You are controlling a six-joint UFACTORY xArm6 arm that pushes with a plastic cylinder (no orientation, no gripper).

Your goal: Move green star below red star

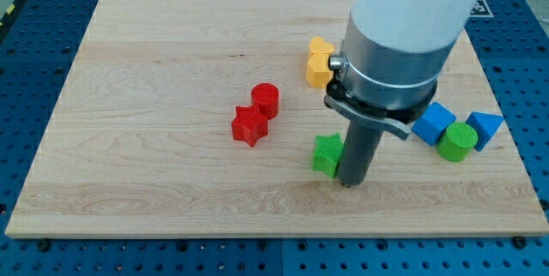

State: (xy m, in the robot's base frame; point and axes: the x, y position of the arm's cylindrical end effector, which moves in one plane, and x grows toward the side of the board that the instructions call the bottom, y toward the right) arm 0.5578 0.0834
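Observation:
The green star [326,153] lies on the wooden board right of centre, toward the view's bottom. The red star [249,126] lies to its left and slightly higher, touching a red cylinder [266,99] at its upper right. My tip [350,183] rests on the board right against the green star's right side, at its lower right. The rod rises into the large grey and white arm body, which hides part of the board behind it.
Two yellow blocks [319,62] sit above the green star, partly hidden by the arm. At the view's right lie a blue cube [433,123], a green cylinder [457,141] and a blue triangle [485,128]. The board's edge [274,236] runs along the view's bottom.

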